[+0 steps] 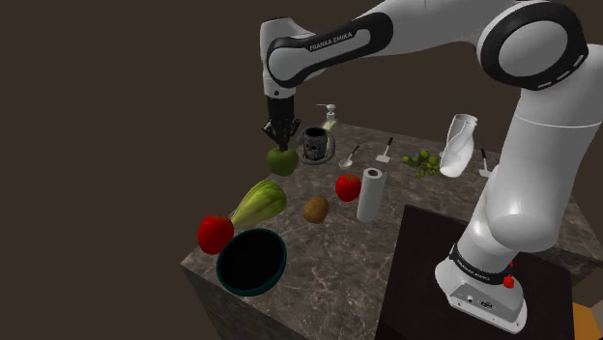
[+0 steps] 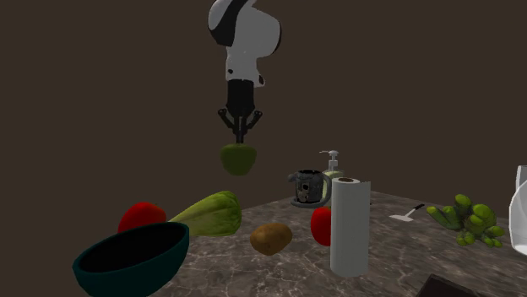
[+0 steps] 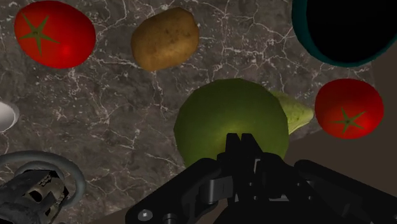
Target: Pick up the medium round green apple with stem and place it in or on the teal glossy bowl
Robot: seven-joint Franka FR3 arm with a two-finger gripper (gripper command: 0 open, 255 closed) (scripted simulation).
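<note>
The dark marbled tabletop [image 1: 319, 253] is crowded with produce. The teal bowl [image 2: 139, 268] is set at its near left corner in the shoulder view, with a lettuce [image 1: 259, 203] and a red tomato [image 1: 215, 233] just beyond it. The green apple [image 1: 282, 160] is held above the far left part of the tabletop, lifted clear of it. It is clasped at its top by the black claw [image 1: 281, 142], closed on it from above. From the claw, the bowl lies nearer and well below, past the lettuce. A carry toward the near edge, then a descent, is judged to be needed.

The green apple [image 2: 238, 159] hangs clasped in the gripper [image 2: 241, 142] above the counter [image 2: 397, 245]; the teal bowl [image 2: 131, 270] sits upright at its corner.
</note>
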